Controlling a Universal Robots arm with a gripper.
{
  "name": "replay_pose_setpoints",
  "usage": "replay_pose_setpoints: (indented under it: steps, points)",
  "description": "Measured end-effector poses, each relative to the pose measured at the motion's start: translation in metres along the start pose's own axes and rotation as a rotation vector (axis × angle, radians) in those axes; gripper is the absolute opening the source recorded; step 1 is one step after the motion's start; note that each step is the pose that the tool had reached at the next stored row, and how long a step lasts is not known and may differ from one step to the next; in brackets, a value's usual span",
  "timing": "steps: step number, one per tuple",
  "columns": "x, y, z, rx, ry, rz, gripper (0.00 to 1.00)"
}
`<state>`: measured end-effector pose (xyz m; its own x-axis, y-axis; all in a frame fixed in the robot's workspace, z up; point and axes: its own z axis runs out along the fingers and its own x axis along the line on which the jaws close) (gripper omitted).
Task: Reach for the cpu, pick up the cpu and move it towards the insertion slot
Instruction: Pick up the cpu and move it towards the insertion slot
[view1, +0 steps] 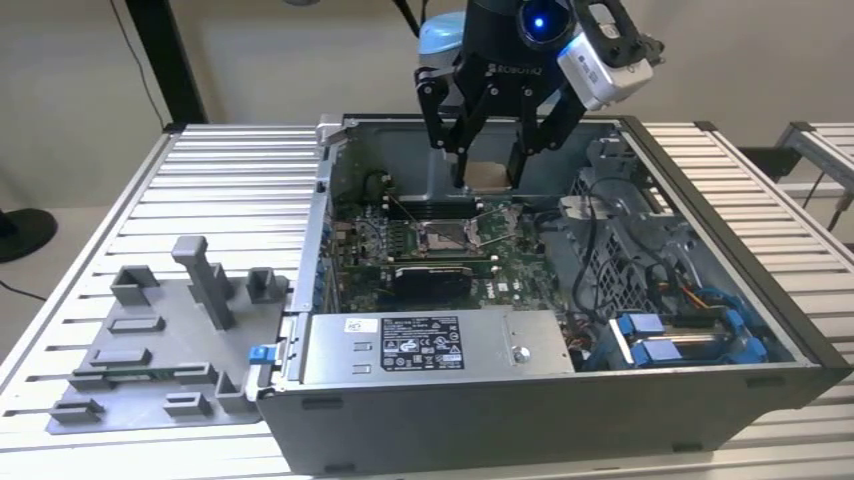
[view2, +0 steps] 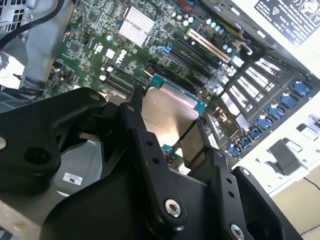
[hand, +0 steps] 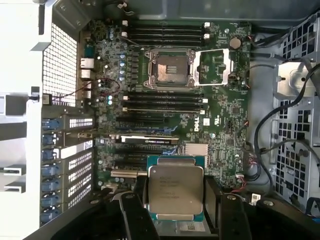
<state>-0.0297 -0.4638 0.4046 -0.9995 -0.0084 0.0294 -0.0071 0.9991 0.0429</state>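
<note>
The cpu (view1: 489, 176), a small square chip with a tan face towards the exterior camera, hangs in the air over the open computer case, above the card slots of the green board. My gripper (view1: 489, 168) is shut on it, one black finger on each side. In both wrist views its silvery metal face (hand: 175, 189) (view2: 166, 111) sits between the black fingers (hand: 214, 200). The insertion slot (view1: 445, 237), a square socket with a shiny metal frame swung open, lies lower and nearer the case back; the first wrist view shows it (hand: 170, 70) apart from the held chip.
The case walls (view1: 694, 200) surround the board. A power supply box (view1: 427, 345) and blue drive brackets (view1: 667, 340) fill the front; cables (view1: 601, 230) run on the exterior view's right. Grey plastic blocks and posts (view1: 174, 330) stand on the slatted table at the left.
</note>
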Motion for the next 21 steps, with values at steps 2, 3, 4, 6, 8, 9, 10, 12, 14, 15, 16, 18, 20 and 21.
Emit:
replay_pose_setpoints:
  steps: [2, 3, 4, 6, 8, 9, 10, 12, 14, 15, 16, 18, 20, 21]
  points:
    - [-0.0012, 0.0005, 0.0003, -0.0001, 0.0000, 0.000, 0.00]
    - [-0.0014, 0.0005, 0.0004, -0.0001, -0.0001, 0.000, 0.00]
    - [-0.0014, 0.0005, 0.0004, 0.0000, 0.0000, 0.000, 0.00]
    - [-0.0016, 0.0006, 0.0005, 0.0001, 0.0000, 0.000, 0.00]
    - [-0.0019, 0.0006, 0.0005, 0.0000, 0.0000, 0.000, 0.00]
    - [-0.0021, 0.0006, 0.0006, -0.0001, -0.0001, 0.000, 0.00]
    - [-0.0024, 0.0006, 0.0006, -0.0001, -0.0001, 0.000, 0.00]
    - [-0.0031, 0.0009, 0.0006, 0.0000, 0.0000, 0.000, 0.00]
    - [-0.0037, 0.0010, 0.0007, -0.0001, 0.0000, 0.000, 0.00]
    - [-0.0040, 0.0011, 0.0007, 0.0000, 0.0000, 0.000, 0.00]
    - [-0.0043, 0.0012, 0.0007, 0.0001, 0.0000, 0.000, 0.00]
    - [-0.0048, 0.0014, 0.0008, 0.0001, 0.0000, 0.000, 0.00]
    - [-0.0053, 0.0015, 0.0009, 0.0000, 0.0000, 0.000, 0.00]
    - [-0.0056, 0.0016, 0.0009, 0.0001, 0.0000, 0.000, 0.00]
